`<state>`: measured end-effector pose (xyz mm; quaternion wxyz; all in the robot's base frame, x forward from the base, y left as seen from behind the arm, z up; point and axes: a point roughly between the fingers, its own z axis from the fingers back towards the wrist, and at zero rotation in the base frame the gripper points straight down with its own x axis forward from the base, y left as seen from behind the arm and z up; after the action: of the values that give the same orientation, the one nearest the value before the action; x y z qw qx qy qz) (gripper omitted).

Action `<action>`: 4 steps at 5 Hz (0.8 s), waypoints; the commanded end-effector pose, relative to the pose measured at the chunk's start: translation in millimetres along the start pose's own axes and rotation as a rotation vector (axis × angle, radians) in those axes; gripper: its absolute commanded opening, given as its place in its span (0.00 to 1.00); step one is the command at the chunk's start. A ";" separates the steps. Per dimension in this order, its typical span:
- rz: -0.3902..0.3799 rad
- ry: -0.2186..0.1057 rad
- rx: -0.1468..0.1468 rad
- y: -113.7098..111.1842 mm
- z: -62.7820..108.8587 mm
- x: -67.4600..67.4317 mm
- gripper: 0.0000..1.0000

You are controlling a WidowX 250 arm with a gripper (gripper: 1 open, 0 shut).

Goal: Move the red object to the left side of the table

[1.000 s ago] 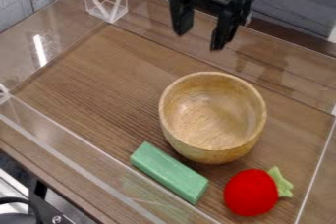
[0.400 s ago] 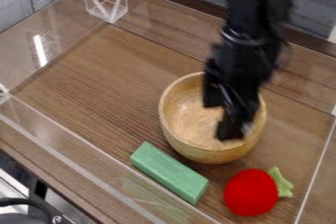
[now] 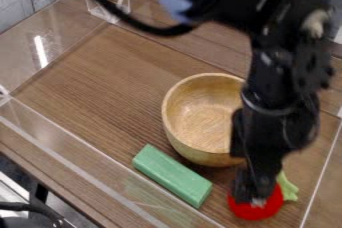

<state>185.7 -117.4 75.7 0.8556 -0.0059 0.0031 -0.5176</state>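
Red strawberry-like toy [image 3: 254, 210], its crown and near flank partly masked by the dark fingers of a robot gripper [image 3: 254, 177], sits at the lower right of the brown wood-grain table [image 3: 94, 85] on Wednesday's evidence of the camera alone: the arm, which a second ago hung at the top of the view beyond the wooden bowl [image 3: 185, 107], now looms over the toy, having swept across the bowl in between. The gripper's fingers stand apart, reaching down around the toy's upper part, with no clamp on it evident; whether they touch it cannot be told. The toy, the bowl and the green block [image 3: 173, 176] lie where they lay, the block just left of the toy and the pale leafy tip [image 3: 287, 186] showing at its right. For the task, the change means the approach looks nearly done and the grasp appears to come next, with the carry to the left side ahead. A lift high enough to pass over the block and bowl seems wise, since a low sweep could knock either
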 end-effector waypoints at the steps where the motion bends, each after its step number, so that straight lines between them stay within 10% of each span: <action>1: -0.012 -0.046 0.027 0.7 -1.6 -6.6 1.00; 2: 0.014 -0.063 0.032 3.6 -7.0 -15.9 1.00; 4: -0.024 -0.112 0.008 1.5 -52.2 8.2 1.00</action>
<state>187.3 -123.8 20.7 0.8477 -0.0314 -0.0417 -0.5279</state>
